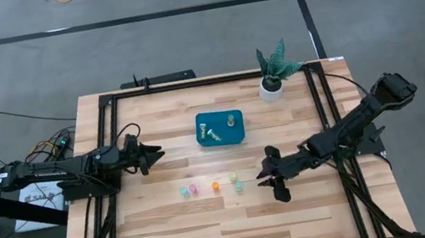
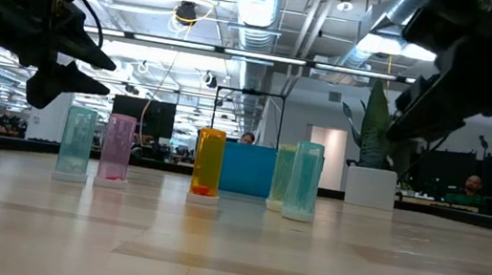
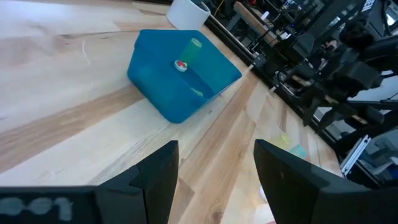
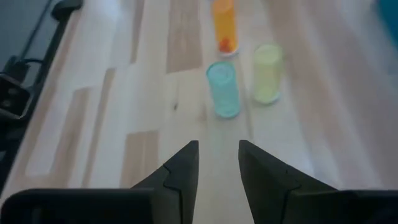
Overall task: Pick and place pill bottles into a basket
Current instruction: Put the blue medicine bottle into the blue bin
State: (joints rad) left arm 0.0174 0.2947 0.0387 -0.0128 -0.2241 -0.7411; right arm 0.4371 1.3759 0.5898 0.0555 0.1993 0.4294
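Five pill bottles (image 1: 211, 187) stand in a row on the table (image 1: 171, 235), three more inside the teal basket (image 1: 220, 129). The right gripper (image 1: 265, 177), fingers nearly together and empty, sits near the row's end. The left gripper (image 1: 158, 153) waits with fingers apart beside the basket.

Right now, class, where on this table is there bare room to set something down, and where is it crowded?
Bare wood lies along the near edge of the table, in front of the row of bottles, and between the left tool and the basket. It is crowded around that row, near the right tool.
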